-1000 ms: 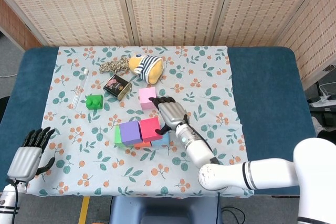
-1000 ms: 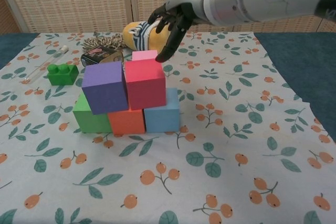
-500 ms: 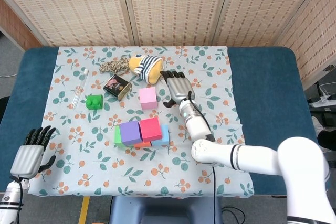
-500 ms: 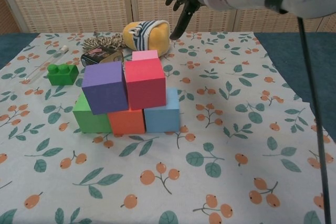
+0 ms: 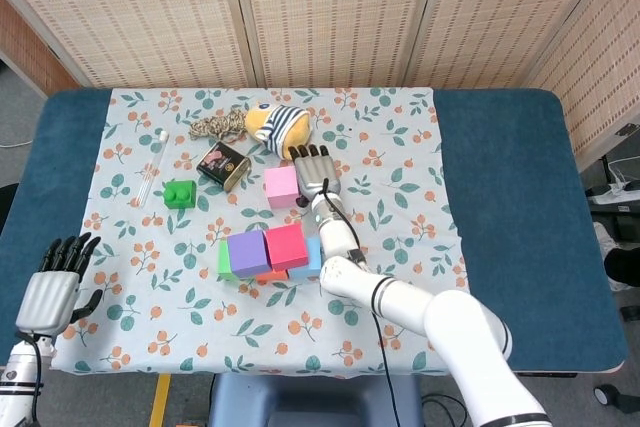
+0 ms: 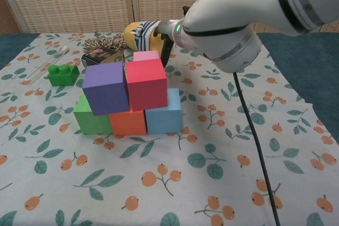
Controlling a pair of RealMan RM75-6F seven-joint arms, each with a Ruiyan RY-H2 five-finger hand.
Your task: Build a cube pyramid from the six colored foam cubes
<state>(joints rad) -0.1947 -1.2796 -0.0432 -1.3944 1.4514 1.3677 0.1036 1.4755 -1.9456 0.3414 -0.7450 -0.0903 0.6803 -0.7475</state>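
Five foam cubes are stacked near the cloth's middle: green, orange and blue below, purple and red on top. In the chest view they show as green, orange, blue, purple and red. A pink cube lies alone behind the stack. My right hand hovers just right of it with fingers spread, holding nothing; the chest view shows only its dark fingers behind the forearm. My left hand rests empty at the front left, fingers extended.
A green toy brick, a dark tin, a striped plush toy, a coiled rope and a clear tube lie at the back left. My right forearm crosses above the table's right half.
My right hand drew back from the red cube, swung to the rear, then came left and down beside the pink cube. The stack and the left hand barely moved.
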